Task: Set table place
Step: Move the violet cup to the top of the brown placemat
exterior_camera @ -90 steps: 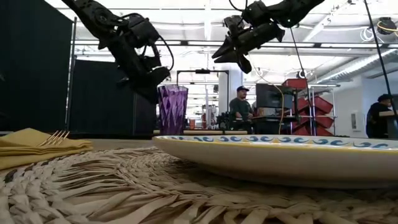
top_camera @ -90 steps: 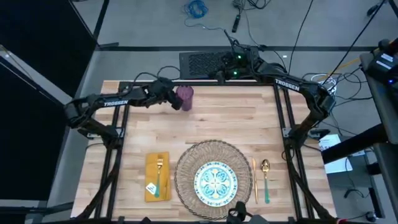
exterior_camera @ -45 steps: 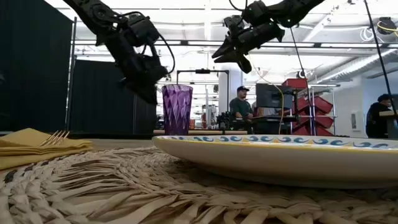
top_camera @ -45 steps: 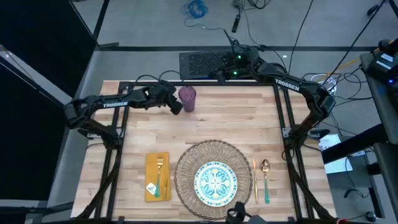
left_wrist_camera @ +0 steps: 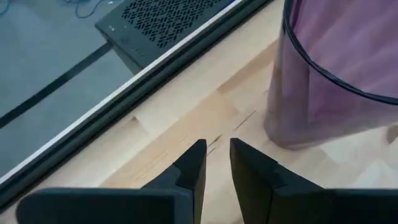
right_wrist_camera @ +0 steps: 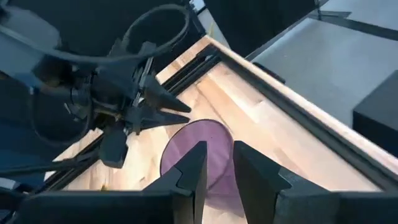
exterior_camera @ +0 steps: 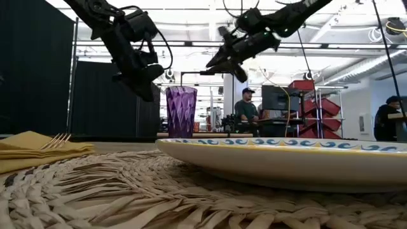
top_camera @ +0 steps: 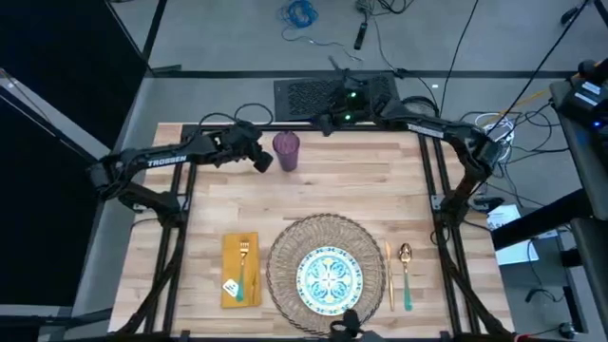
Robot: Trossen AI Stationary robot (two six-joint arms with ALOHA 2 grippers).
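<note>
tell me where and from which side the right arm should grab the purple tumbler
Grip the purple tumbler across its faceted wall just below the open rim, coming from the table's far edge, where the right gripper is. It stands upright, and the left gripper sits close beside it on the other side.

Tumbler [top_camera: 286, 150] upright near the table's [top_camera: 342, 190] far edge, left gripper [top_camera: 263, 162] just beside it on the left. Plate [top_camera: 330, 276] centred on the mat [top_camera: 285, 249] at the near edge; napkin [top_camera: 239, 269] with fork [top_camera: 243, 262] on it to the left, spoon [top_camera: 406, 275] to the right.
</note>
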